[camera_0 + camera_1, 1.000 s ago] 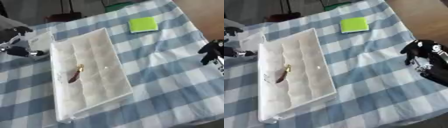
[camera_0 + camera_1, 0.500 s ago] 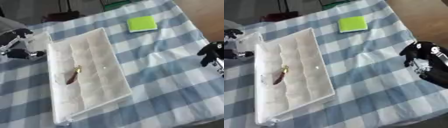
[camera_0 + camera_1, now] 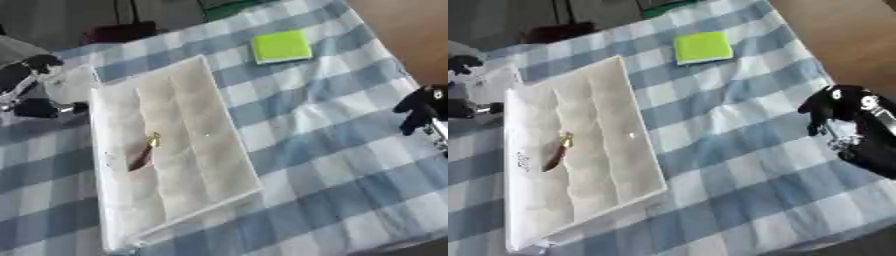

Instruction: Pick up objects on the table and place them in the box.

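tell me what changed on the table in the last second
Nothing among the objects visibly moved; only the camera shifted. The green pad lies untouched on the checked cloth, the small dark object sits in the white box, and the left hand and right hand stay at the table's sides.

A blue-and-white checked tablecloth (image 3: 332, 150) is covering the table; brown floor (image 3: 842, 45) is showing at far right.

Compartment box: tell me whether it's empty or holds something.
Not empty. The white compartment box holds one slim dark-red object with a yellowish tip, in a left-side compartment; the other compartments look bare.
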Controlling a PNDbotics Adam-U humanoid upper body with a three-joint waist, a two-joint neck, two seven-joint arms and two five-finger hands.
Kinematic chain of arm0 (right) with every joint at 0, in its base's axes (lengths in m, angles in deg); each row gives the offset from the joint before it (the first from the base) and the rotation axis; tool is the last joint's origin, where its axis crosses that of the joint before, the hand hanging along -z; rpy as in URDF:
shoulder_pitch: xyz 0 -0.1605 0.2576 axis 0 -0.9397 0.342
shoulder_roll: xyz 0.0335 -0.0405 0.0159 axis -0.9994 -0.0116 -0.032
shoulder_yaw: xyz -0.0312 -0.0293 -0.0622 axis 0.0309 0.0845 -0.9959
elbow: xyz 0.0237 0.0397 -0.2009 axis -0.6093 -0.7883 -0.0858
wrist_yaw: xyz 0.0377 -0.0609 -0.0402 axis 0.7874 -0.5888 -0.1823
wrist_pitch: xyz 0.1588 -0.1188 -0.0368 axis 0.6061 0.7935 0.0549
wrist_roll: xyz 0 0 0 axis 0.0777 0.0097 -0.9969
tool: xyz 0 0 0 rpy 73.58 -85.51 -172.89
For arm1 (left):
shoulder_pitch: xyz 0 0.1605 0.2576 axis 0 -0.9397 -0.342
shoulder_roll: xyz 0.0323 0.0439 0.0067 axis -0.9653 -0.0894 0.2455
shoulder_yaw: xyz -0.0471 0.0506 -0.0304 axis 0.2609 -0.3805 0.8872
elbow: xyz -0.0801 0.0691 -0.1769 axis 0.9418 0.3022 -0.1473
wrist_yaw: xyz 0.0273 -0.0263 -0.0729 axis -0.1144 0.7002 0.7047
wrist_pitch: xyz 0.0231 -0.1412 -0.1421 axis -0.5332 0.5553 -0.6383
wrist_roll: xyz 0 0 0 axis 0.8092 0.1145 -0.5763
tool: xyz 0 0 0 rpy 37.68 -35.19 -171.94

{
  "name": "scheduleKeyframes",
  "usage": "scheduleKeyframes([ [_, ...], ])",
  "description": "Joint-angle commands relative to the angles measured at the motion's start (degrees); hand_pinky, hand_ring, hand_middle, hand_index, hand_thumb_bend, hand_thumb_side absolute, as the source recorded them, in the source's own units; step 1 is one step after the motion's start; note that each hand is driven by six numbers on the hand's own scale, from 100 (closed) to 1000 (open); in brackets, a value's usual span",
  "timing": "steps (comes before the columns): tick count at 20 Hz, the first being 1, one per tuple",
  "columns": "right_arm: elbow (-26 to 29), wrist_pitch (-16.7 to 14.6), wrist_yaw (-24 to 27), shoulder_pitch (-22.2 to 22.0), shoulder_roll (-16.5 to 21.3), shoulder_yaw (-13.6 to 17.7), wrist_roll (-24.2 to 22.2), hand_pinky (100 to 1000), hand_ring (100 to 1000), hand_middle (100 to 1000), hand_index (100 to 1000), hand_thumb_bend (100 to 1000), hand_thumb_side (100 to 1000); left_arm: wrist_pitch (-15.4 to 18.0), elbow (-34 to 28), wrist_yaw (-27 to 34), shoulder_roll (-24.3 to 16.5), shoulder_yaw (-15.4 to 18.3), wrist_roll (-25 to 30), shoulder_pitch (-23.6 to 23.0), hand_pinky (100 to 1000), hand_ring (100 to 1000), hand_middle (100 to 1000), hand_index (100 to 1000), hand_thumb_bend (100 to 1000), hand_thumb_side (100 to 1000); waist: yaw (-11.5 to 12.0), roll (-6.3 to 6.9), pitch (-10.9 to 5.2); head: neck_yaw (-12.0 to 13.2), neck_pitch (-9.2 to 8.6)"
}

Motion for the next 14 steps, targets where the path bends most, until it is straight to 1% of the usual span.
scheduleKeyframes([
  [1,1.2,-0.2,-0.8,0.8,0.7,0.5,-0.1,534,449,603,662,100,585,-0.3,-0.5,-0.1,-1.8,0.9,-1.6,0.3,859,851,947,957,819,718,-0.1,-0.21,-0.58,-0.2,-0.95],
  [3,1.3,-0.3,-0.9,0.8,0.6,0.5,-0.1,534,449,603,662,100,586,-0.4,-0.4,-0.1,-1.7,0.9,-2.8,0.2,860,852,948,958,816,717,-0.3,-0.12,-0.31,-0.2,-1.3],
  [4,1.3,-0.3,-1.0,0.8,0.6,0.6,-0.1,534,449,603,662,100,581,-0.4,-0.4,0.0,-1.7,0.9,-3.1,0.1,857,853,946,958,816,700,-0.4,-0.09,-0.21,-0.3,-1.46],
  [8,1.4,-0.5,-1.3,0.9,0.5,0.6,0.0,534,449,603,663,100,589,-0.5,-0.1,0.3,-1.7,0.9,-4.0,0.1,851,852,947,958,789,712,-0.8,-0.03,0.38,-0.3,-2.21],
  [14,1.5,-0.7,-1.6,1.1,0.4,0.6,-0.1,534,448,603,663,100,591,0.3,0.3,1.2,-1.7,0.9,-2.8,0.2,853,842,942,959,776,741,-1.3,0.21,1.06,-0.3,-2.83],
])
